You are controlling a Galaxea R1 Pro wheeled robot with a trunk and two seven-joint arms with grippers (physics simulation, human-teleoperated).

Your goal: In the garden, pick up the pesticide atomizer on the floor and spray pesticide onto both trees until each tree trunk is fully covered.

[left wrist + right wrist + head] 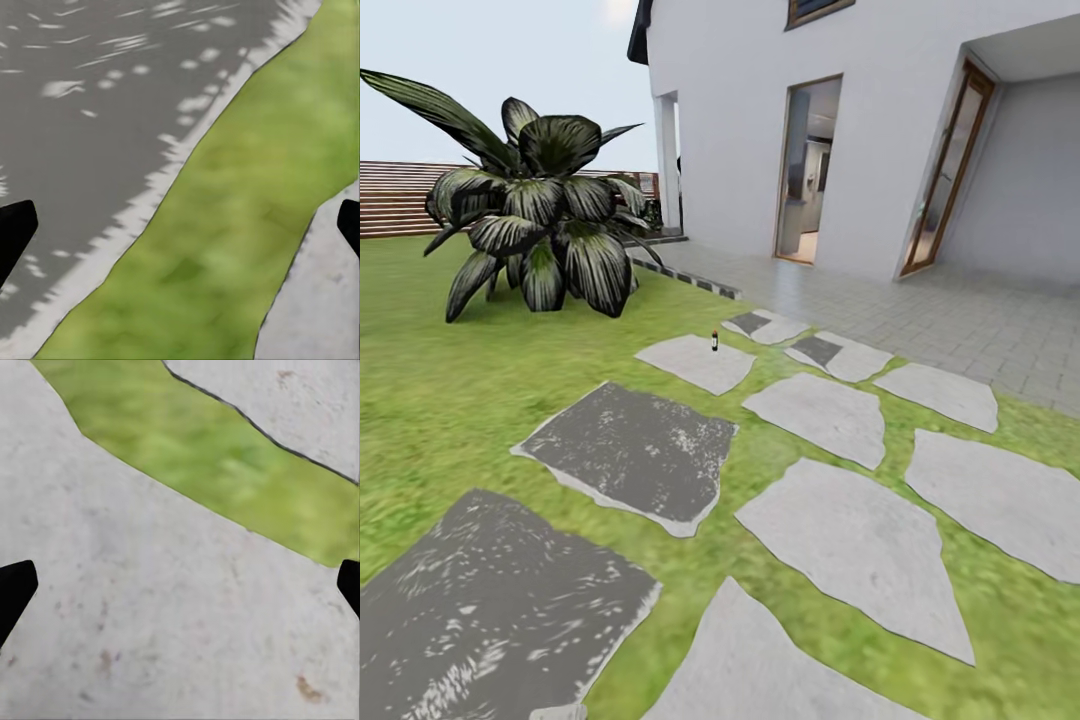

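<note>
**Atomizer far off on a pale paving slab, both pincers spread wide above the path**

The pesticide atomizer (714,341) stood upright as a tiny dark bottle with a pale band, too small for more detail, on the far edge of a light grey stepping stone (696,362) well ahead of the robot. Irregular, angular flagstones (857,545) lay scattered across the mottled green lawn (450,400); those on the left were darker grey and flecked with white streaks (630,455), those on the right smooth and pale. Beyond them stretched a terrace of small grey tiles (960,320) before a white-walled house (740,120) with wood-framed doorways. A broad-leaved, palm-like plant (540,215) with glossy dark, striped leaves grew on the grass, with a brown slatted fence (395,198) behind it.

In the left wrist view, the left pincer (180,225) was wide apart, its black fingertips (15,225) at the picture's edges, over a grass strip between a dark speckled slab and a pale one. In the right wrist view, the right pincer (180,585) was equally wide, holding nothing, over a pale, faintly stained stone (150,607) crossed by a wedge of grass.
</note>
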